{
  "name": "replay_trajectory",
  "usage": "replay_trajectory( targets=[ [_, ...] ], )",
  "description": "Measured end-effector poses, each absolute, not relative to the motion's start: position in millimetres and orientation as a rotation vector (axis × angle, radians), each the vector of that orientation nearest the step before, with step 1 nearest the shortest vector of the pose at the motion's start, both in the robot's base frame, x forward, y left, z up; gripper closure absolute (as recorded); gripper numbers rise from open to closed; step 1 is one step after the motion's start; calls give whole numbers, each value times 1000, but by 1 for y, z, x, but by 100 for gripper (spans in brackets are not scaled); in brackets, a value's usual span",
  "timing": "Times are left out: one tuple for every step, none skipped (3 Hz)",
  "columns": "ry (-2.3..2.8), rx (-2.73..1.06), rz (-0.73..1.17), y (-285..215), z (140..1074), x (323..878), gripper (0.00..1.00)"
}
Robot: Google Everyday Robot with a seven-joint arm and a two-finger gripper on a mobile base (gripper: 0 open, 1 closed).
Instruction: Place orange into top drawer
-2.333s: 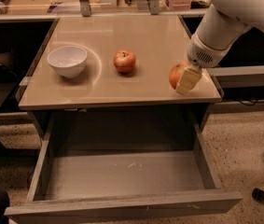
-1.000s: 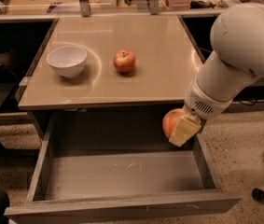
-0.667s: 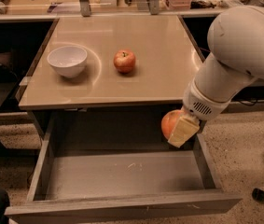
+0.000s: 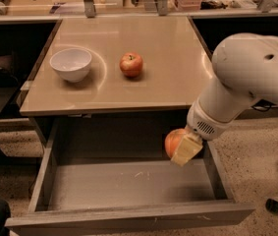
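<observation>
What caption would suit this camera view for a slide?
Gripper holds the orange over the open top drawer; apple and bowl sit on the table.

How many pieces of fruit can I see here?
2. The orange is held in the gripper over the right side of the open top drawer; the apple sits on the table, right of the white bowl. None seems hidden.

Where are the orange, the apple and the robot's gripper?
orange (image 4: 174, 140), camera view, its bare left side
apple (image 4: 131, 64), camera view, its middle
gripper (image 4: 182, 152), camera view, pale finger gripping the orange, over the right end of the top drawer (image 4: 119, 186)
</observation>
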State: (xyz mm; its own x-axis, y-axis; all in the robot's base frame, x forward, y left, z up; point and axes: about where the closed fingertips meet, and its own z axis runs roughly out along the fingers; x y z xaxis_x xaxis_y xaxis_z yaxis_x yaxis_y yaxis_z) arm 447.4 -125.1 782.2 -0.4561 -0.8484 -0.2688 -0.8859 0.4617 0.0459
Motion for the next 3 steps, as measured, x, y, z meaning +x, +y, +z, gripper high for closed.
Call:
replay_trajectory(
  targets=[
    [2496, -1502, 373, -112, 744, 448, 100],
    [2494, -1494, 488, -95, 713, 445, 100],
    [2495, -1493, 493, -94, 712, 445, 100]
  ],
)
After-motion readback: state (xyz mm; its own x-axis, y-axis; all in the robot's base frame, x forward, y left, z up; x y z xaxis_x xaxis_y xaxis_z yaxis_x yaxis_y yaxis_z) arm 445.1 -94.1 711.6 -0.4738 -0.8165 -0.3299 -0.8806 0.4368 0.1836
